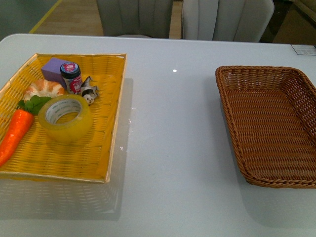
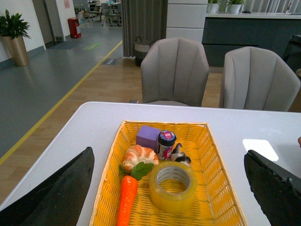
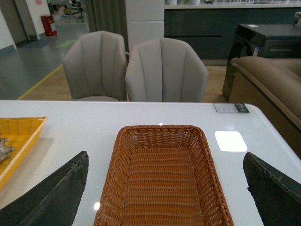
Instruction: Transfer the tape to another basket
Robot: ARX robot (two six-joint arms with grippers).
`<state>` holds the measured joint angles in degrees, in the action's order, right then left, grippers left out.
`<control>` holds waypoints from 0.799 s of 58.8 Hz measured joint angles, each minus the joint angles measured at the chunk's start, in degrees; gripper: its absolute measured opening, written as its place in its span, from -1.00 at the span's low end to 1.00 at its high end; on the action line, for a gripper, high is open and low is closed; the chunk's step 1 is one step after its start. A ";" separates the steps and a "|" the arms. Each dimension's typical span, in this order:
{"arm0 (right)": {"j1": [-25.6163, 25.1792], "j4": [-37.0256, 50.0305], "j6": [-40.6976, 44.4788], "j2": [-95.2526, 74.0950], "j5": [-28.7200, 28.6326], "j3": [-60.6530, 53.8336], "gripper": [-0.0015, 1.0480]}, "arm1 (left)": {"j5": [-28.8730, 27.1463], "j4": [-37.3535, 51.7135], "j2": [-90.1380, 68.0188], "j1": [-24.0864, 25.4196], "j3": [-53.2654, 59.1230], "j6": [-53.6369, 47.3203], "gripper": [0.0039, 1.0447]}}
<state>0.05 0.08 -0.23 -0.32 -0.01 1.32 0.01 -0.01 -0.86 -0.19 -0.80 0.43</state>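
Nothing is moved yet: the tape [image 1: 65, 118] lies flat inside the yellow basket [image 1: 116, 123], beside a carrot [image 1: 15, 136]. The brown basket [image 1: 269, 128], well apart from the yellow basket on the desk [image 1: 168, 148], holds nothing. Pick, carry and drop all remain. The left hand [image 2: 168, 151] hangs above the yellow basket, fingers spread wide, gripping nothing; the right hand [image 3: 165, 155], away from the yellow basket, is likewise spread.
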 joint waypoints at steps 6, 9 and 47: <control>0.00 0.00 0.00 0.00 0.00 0.00 0.83 | 0.00 0.00 0.00 0.00 0.00 0.00 0.83; 0.00 0.00 0.00 0.00 0.02 0.00 0.83 | 0.00 0.00 0.00 0.00 0.00 0.00 0.83; 0.02 0.00 0.00 0.00 -0.04 0.00 0.83 | 14.75 -20.48 -19.10 3.52 -11.17 3.96 0.83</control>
<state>0.08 0.08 -0.23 -0.32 -0.05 1.32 14.76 -20.49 -19.97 3.33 -11.97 4.38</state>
